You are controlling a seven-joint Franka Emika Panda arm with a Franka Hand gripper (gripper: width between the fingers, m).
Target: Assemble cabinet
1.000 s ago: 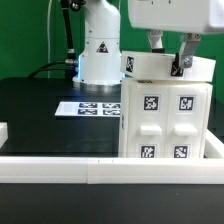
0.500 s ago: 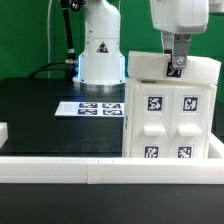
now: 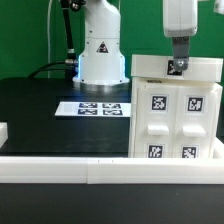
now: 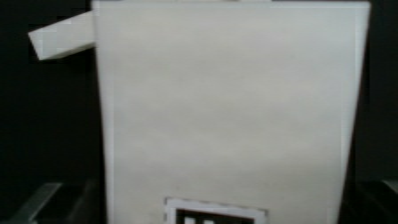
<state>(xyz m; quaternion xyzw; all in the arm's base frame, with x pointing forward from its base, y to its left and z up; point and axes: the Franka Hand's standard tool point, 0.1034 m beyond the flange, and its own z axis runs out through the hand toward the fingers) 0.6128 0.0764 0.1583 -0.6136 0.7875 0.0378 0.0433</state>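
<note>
- Tool (image 3: 178,66): pointing straight down, fingertips sitting at the sides of the lid on top of the cabinet body (image 3: 170,115). In the wrist view, dark finger shapes are showing on either side of the white lid. Whether the fingers are pinching it or merely straddling it cannot be told.
- Cabinet body: standing directly beneath the tool on the desk (image 3: 40,110). Any coming move is likely turning on this contact with the lid.
- White piece: jutting out at an angle beyond the lid in the wrist view. What it is cannot be told.
- Marker tags (image 3: 157,102): four black-and-white squares are showing on the body's front face, below the tool. They are carrying patterns only, no letters.
- Marker board (image 3: 92,107): lying flat, well apart from the tool.
- Robot base (image 3: 100,45): bearing a warning triangle (image 3: 101,46), with no readable writing.
- Border rail (image 3: 100,170): running along the desk's near edge, below the tool.
</note>
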